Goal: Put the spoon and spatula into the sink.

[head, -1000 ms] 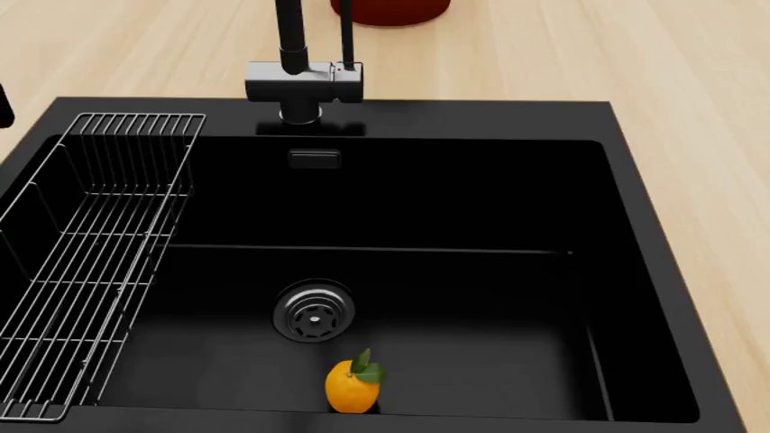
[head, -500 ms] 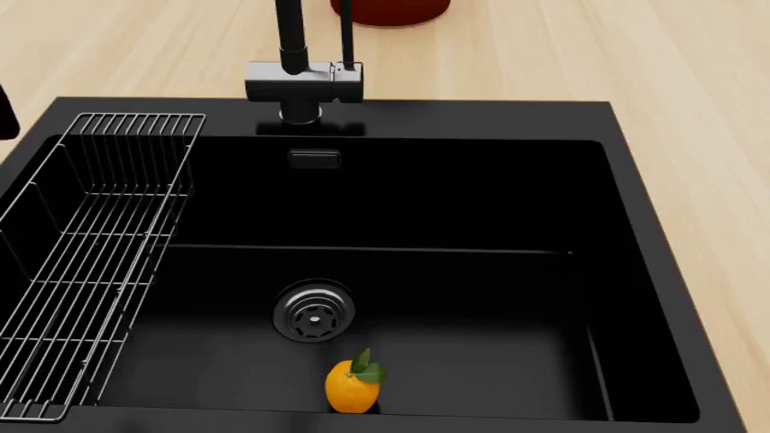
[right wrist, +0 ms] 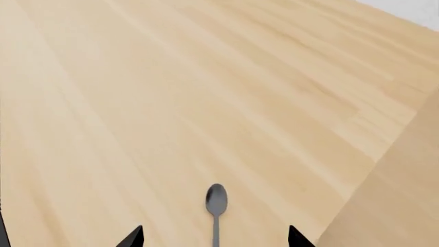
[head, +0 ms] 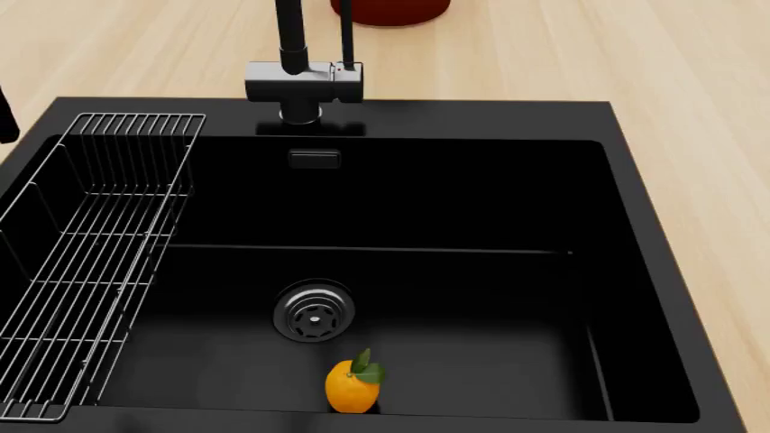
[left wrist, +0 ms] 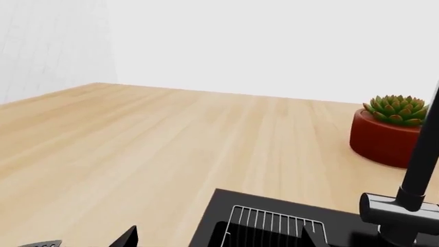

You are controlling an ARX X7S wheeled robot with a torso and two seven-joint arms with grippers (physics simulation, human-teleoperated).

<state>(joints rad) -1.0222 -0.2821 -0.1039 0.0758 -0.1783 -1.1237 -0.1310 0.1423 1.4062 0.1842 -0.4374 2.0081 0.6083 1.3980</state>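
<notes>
The small grey spoon [right wrist: 216, 201] lies on the wooden counter in the right wrist view, bowl pointing away from the camera. My right gripper [right wrist: 216, 239] hangs open over it, the handle running between the two black fingertips [right wrist: 133, 237]. My left gripper [left wrist: 219, 239] is open above the sink's [left wrist: 209, 218] far-left corner, nothing between its tips. A silver sliver at the frame's edge looks like the spatula head [left wrist: 41, 243]; its handle is out of view. In the head view the black sink [head: 481, 117] holds neither utensil, and only a dark piece of the left arm [head: 5, 117] shows.
An orange fruit [head: 352, 385] lies on the basin floor near the drain [head: 314, 312]. A wire rack [head: 85, 262] fills the basin's left side. The black faucet [head: 303, 72] stands at the back rim, with a red pot [left wrist: 387, 136] of succulent behind it.
The dark piece of the left arm at the head view's left edge has crept slightly lower. Nothing in the sink has moved.
</notes>
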